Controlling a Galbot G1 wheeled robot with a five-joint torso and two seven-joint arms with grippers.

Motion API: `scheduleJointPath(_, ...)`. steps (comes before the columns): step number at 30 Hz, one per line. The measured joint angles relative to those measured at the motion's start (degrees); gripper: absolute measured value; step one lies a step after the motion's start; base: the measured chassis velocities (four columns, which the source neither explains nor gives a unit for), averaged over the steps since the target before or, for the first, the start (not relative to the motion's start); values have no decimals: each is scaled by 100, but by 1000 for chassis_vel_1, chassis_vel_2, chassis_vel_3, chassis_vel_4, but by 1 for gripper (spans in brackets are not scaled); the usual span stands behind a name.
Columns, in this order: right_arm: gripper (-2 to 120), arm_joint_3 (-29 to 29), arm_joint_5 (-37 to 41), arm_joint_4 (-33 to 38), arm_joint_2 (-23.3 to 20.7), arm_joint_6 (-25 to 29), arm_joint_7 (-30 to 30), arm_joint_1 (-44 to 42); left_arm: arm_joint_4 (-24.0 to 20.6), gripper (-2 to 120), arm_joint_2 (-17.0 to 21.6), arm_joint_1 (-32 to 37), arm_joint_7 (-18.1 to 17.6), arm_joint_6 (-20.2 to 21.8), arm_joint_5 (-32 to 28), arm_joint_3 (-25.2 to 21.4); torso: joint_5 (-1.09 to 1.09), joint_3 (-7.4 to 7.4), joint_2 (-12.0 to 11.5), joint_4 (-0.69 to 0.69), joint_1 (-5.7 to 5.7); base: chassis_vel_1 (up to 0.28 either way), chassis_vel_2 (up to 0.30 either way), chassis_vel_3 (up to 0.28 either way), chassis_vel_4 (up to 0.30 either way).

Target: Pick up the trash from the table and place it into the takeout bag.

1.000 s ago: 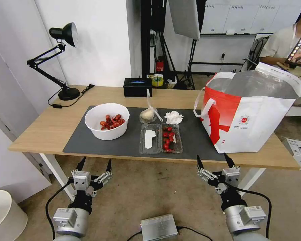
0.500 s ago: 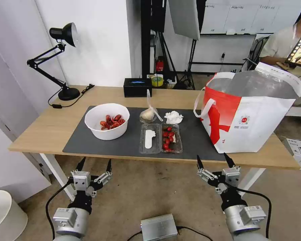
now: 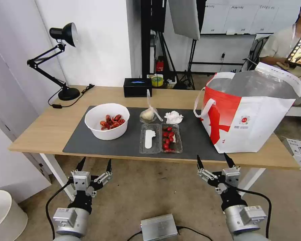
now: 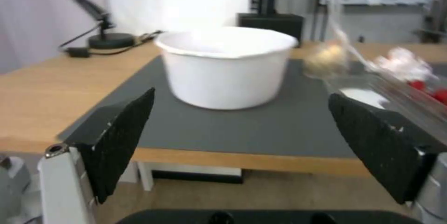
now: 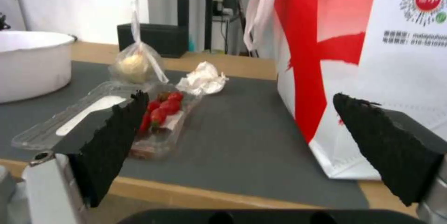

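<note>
Both tools hang below the worktop's [image 3: 40,134] near edge, jaws wide and holding nothing: the left tool [image 3: 94,164] at 7 o'clock, the right tool [image 3: 214,160] at 5. On the mat [image 3: 123,147] lie the bowl [image 3: 107,121] at 9, the knotted bag [image 3: 148,114], the tissue [image 3: 173,117] and the clamshell [image 3: 161,138] at centre. The takeout bag [image 3: 254,110] stands open at 3 o'clock.

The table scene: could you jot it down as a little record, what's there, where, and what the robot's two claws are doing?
bowl: on mat, left end, red shells inside
clamshell: open, mat's near edge
knotted bag: behind clamshell
tissue: beside knotted bag
takeout bag: upright, right end of table
left gripper: open, below table edge
right gripper: open, below table edge
</note>
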Motion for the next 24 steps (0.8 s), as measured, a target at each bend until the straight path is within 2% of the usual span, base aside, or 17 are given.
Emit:
scheduleJointPath(2,100,-66,86,-21,-241,-8,95,78,-10,100,118,-55,-424,-55,-238,64,-2,0,0,0,0,0,0,0,0)
scheduleJointPath(3,100,-66,86,-21,-241,-8,95,78,-10,100,118,-55,-424,-55,-238,64,-2,0,0,0,0,0,0,0,0)
scheduleJointPath(5,100,-180,234,-60,-646,-29,261,221,-29,100,260,-118,-949,-124,-525,139,0,0,0,1,0,0,0,0,0)
scheduleJointPath(7,100,-283,365,-95,-998,-45,408,343,-54,100,364,-150,-1287,-165,-757,189,-1,0,0,0,0,0,0,0,0)
scheduleJointPath(8,100,-283,365,-95,-998,-45,408,343,-54,100,364,-150,-1287,-165,-757,189,-1,0,0,0,0,0,0,0,0)
scheduleJointPath(12,100,-492,636,-166,-1746,-86,717,606,-177,100,495,26,-1329,-140,-1232,291,0,0,0,1,0,0,0,0,0)
scheduleJointPath(13,100,-492,636,-166,-1746,-86,717,606,-177,100,495,26,-1329,-140,-1232,291,0,0,0,1,0,0,0,0,0)
scheduleJointPath(17,100,-703,911,-239,-2497,-130,1027,867,-247,100,567,65,-1280,2,-1524,350,0,1,0,1,0,0,0,0,0)
scheduleJointPath(18,100,-703,911,-239,-2497,-130,1027,867,-247,100,567,65,-1280,2,-1524,350,0,1,0,1,0,0,0,0,0)
scheduleJointPath(21,100,-870,1127,-296,-3091,-163,1276,1077,-300,100,609,57,-1249,57,-1852,423,0,0,0,1,0,0,0,0,0)
scheduleJointPath(22,100,-870,1127,-296,-3091,-163,1276,1077,-300,100,609,57,-1249,57,-1852,423,0,0,0,1,0,0,0,0,0)
scheduleJointPath(24,100,-995,1266,-347,-3455,-173,1440,1221,-353,100,624,36,-1257,126,-2154,481,-2,1,0,0,0,0,0,0,0)
